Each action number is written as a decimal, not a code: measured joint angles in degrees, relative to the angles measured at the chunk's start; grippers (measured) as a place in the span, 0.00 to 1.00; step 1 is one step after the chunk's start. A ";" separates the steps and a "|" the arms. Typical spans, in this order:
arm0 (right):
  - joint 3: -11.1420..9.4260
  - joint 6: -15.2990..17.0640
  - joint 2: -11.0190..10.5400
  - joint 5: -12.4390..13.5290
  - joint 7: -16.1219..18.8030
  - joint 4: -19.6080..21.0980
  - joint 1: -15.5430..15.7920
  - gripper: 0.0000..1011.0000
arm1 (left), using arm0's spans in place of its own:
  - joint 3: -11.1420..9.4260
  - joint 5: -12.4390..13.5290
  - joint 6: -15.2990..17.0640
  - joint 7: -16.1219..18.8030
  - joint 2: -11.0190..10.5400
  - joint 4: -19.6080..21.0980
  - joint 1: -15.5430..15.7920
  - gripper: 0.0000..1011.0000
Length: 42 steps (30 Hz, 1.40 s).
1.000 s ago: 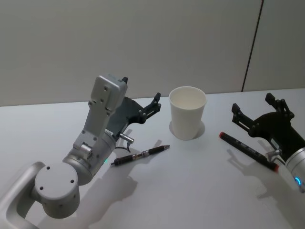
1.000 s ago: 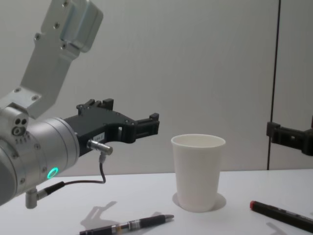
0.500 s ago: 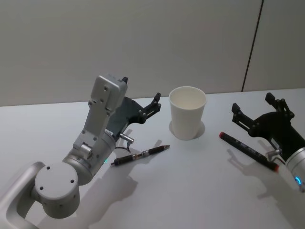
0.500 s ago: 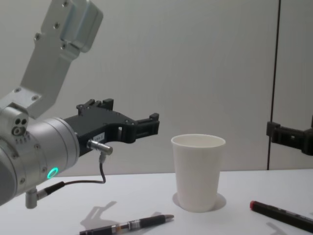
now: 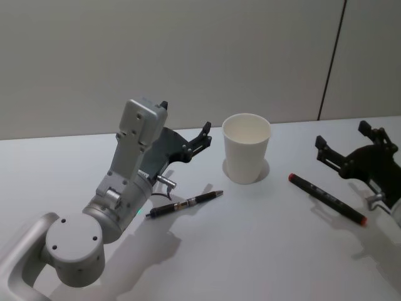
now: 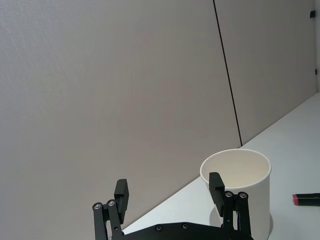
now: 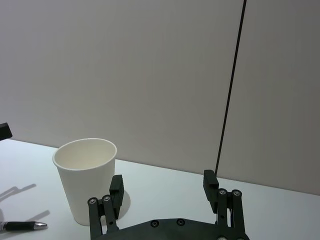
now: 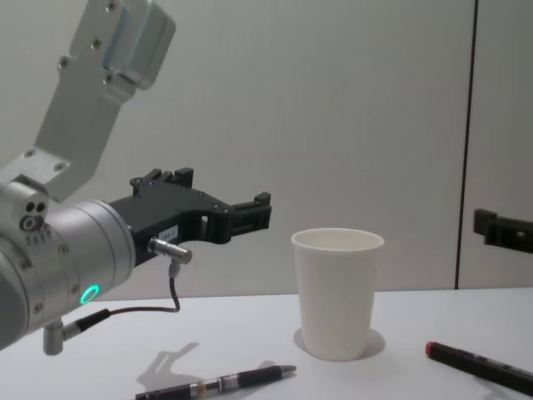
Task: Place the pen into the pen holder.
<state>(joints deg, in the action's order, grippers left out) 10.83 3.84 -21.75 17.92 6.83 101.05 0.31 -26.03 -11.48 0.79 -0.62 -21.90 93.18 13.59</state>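
White matte counter carried your smooth, tapered paper pen holder, a slim black pen lying near it; your left gripper and right gripper both gaped wide.

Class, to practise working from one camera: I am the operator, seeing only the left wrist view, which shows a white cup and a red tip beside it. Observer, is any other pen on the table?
Observer: Yes, a black pen lies left of the pen holder, nearer the robot.
Operator: And the red tip?
Observer: It caps a red-ended pen lying right of the holder.
Operator: And the other arm?
Observer: The right gripper hangs open and empty to that pen's right.
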 joint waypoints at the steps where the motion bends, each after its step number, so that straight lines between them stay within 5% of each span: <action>1: -0.14 0.19 -0.20 0.09 0.06 0.17 0.10 0.99 | 0.00 0.00 0.00 0.00 0.00 0.00 0.00 0.99; 22: -3.99 6.51 -5.67 4.00 0.44 4.89 3.85 0.99 | 0.00 0.00 0.00 0.00 0.00 0.00 0.00 0.99; 42: -4.40 13.12 -7.41 3.15 6.20 1.59 1.33 0.99 | 0.00 0.00 0.00 0.00 0.00 0.00 0.00 0.99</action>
<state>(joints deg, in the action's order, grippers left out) 6.43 16.97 -29.16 21.07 13.04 102.64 1.64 -26.03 -11.48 0.79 -0.62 -21.90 93.18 13.59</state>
